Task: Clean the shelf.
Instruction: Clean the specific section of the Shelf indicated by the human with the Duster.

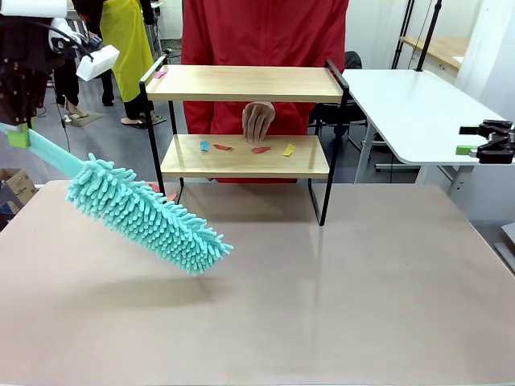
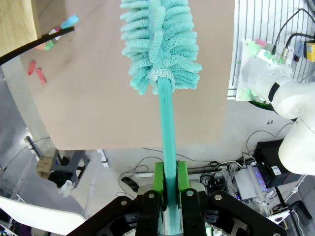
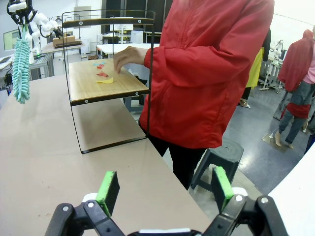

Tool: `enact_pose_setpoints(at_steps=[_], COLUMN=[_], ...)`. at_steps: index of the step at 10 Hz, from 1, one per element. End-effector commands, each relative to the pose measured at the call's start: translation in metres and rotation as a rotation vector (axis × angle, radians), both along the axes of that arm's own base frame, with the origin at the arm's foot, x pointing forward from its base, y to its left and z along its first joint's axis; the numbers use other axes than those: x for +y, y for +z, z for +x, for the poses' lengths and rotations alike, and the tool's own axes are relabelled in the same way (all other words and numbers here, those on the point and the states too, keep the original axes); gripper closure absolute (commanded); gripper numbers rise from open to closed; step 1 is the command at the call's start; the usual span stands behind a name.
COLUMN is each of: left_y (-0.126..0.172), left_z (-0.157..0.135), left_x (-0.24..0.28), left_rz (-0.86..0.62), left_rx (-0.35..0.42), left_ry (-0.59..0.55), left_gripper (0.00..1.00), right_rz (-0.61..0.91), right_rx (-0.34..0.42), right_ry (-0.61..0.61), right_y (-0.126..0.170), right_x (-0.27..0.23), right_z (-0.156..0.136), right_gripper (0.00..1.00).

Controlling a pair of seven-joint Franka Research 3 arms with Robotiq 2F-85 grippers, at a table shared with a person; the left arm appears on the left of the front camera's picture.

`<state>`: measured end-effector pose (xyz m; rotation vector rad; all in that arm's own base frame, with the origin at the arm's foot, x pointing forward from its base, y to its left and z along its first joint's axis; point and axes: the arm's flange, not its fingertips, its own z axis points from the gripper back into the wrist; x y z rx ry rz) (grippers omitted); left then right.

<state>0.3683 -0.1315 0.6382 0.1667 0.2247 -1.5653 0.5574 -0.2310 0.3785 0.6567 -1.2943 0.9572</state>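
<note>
Clamping the thin teal handle (image 2: 167,128) of a fluffy duster (image 1: 149,215) between its green pads, the left end effector (image 2: 170,172) sits at about 10 o'clock in the front view, its jaws narrow and tight on the handle. The duster's head slants down toward 4 o'clock and hangs clear of the worktop (image 1: 362,281), with its shadow on the surface beneath it. It lies near the shelf (image 1: 241,84) but apart from it, off the frame's 7 o'clock corner.

The shelf stands upright at 12 o'clock on the worktop, at the far edge, its black frame feet on the surface. On its lower board (image 1: 241,167) lie small paper scraps (image 1: 260,149): one blue, two red and one yellow, spread in a loose row toward the far side. A pink scrap (image 1: 161,74) rests at the 9 o'clock end of the top board (image 1: 265,92).

A person in a red jacket (image 1: 265,32) stands just behind the shelf. The person's hand (image 1: 257,121) reaches in between the two boards, fingers pointing down over the scraps; whether it touches them I cannot tell.

At 3 o'clock, off the worktop's edge, the right end effector (image 1: 475,138) hovers with its jaws spread wide and nothing between the green pads (image 3: 108,189).
</note>
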Motion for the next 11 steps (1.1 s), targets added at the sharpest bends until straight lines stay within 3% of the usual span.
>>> enact_pose_setpoints(at_steps=[1, 2, 5, 7, 9, 11], left_y=[0.001, 0.0, -0.008, -0.01, -0.012, -0.013], left_z=[-0.001, 0.0, 0.0, -0.011, -0.027, -0.039], left_x=[0.002, 0.0, 0.005, -0.016, -0.052, -0.082], left_rz=[-0.005, 0.0, -0.218, -0.326, -0.402, -0.471], left_rx=[0.0, 0.0, 0.051, 0.057, 0.089, 0.112], left_ry=[0.001, 0.0, -0.036, 0.023, 0.144, 0.389], left_gripper=[0.87, 0.87, 0.87, 0.87, 0.87, 0.87], right_rz=[-0.006, -0.006, -0.006, -0.006, -0.006, -0.006], right_rx=[0.016, 0.016, 0.016, 0.016, 0.016, 0.016], right_ry=[-0.005, -0.005, -0.005, -0.005, -0.005, -0.005], right_y=[0.007, 0.007, 0.007, 0.007, 0.007, 0.007], right_x=[0.003, 0.003, 0.003, 0.003, 0.003, 0.003], right_z=[0.001, 0.001, 0.001, 0.001, 0.001, 0.001], right_gripper=[0.0, 0.0, 0.0, 0.0, 0.0, 0.0])
